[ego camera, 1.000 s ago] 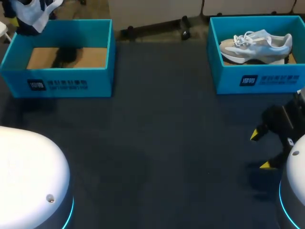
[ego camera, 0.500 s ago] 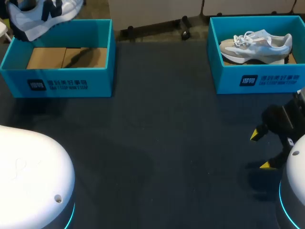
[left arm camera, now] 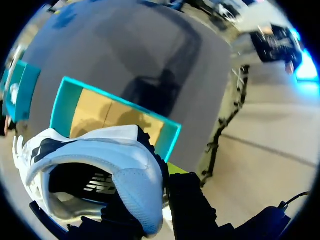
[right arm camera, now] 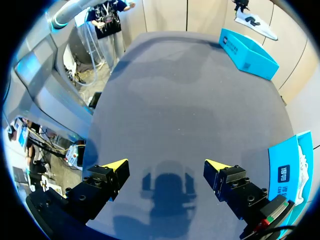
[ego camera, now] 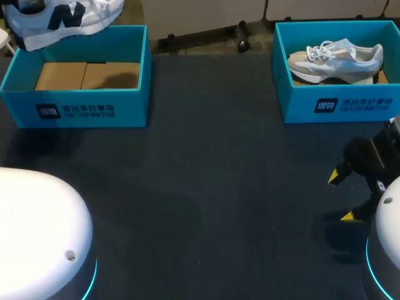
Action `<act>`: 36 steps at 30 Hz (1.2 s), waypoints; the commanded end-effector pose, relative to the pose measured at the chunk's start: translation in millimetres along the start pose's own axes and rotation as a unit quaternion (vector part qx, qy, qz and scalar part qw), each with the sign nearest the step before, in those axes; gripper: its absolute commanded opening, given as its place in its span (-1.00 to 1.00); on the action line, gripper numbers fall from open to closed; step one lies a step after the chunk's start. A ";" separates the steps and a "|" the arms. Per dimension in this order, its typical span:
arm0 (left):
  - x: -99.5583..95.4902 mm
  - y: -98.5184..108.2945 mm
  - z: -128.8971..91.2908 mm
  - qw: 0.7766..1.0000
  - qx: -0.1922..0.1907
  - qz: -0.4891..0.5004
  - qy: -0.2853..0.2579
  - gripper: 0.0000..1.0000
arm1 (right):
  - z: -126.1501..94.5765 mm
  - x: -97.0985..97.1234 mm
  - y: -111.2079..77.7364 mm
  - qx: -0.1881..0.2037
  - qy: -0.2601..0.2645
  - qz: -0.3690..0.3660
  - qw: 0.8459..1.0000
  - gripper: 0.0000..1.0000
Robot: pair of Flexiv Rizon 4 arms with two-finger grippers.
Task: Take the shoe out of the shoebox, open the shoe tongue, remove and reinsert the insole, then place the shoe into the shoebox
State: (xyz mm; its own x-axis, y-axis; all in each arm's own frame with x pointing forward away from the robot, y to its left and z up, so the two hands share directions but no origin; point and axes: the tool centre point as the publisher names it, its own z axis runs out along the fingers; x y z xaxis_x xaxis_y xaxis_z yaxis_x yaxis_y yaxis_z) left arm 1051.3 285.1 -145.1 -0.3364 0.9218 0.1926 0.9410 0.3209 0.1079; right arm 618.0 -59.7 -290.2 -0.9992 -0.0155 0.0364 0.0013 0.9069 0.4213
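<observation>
The left gripper (left arm camera: 159, 186) is clamped on the heel end of the white shoe (ego camera: 65, 19); in the left wrist view one yellow tip shows just outside the heel collar, while the other finger is hidden behind the shoe's rim; the shoe hangs in the air above the far rim of the left shoebox (ego camera: 81, 103), clear of its walls, with its sole tilted toward the box. The right gripper (right arm camera: 166, 166) holds nothing; its two yellow tips stand wide apart over bare table (ego camera: 212, 187), low at the robot's right side, and its shadow lies on the surface just beneath it.

The table is covered in a dark grey, matt sheet that runs evenly from the near edge to both boxes; the left shoebox sits at the far left corner, teal, open-topped, with a brown cardboard floor and white print on its front wall; the right shoebox (ego camera: 340, 103), the same teal, stands at the far right, well apart from the first, and a grey shoe (ego camera: 337, 59) with white laces lies on its side inside it.

The white shoe has a dark mark on its side panel; seen from the wrist, its heel collar is pale and finely perforated, the opening behind it is dark, and some light print shows on the insole inside.
</observation>
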 end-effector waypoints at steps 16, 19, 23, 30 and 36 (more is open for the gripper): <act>4.2 12.7 11.8 0.985 -0.038 0.164 -0.024 -1.00 | 0.6 0.9 -0.1 0.001 -0.001 0.000 1.000 1.00; 0.5 17.5 22.5 0.980 -0.042 0.191 -0.036 -1.00 | 0.6 0.9 -0.1 0.001 -0.001 0.000 1.000 1.00; -4.4 25.7 38.2 0.975 -0.043 0.215 -0.018 -1.00 | 0.6 0.9 -0.1 0.001 -0.001 0.000 1.000 1.00; -10.8 31.3 61.6 0.973 -0.052 0.224 0.000 -1.00 | 0.6 0.9 -0.1 0.001 -0.001 0.000 1.000 1.00; -13.4 37.2 71.8 0.974 -0.044 0.222 -0.002 -1.00 | 0.6 0.9 -0.1 0.001 -0.001 0.000 1.000 1.00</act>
State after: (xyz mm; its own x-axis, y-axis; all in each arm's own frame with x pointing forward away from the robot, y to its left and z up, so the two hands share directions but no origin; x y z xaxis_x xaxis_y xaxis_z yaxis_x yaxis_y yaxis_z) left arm 1085.1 298.8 -211.3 0.1047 0.9647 0.2415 0.9849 -0.1342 0.1091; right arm 618.0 -59.7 -290.2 -0.9992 -0.0155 0.0364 0.0013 0.9070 0.4212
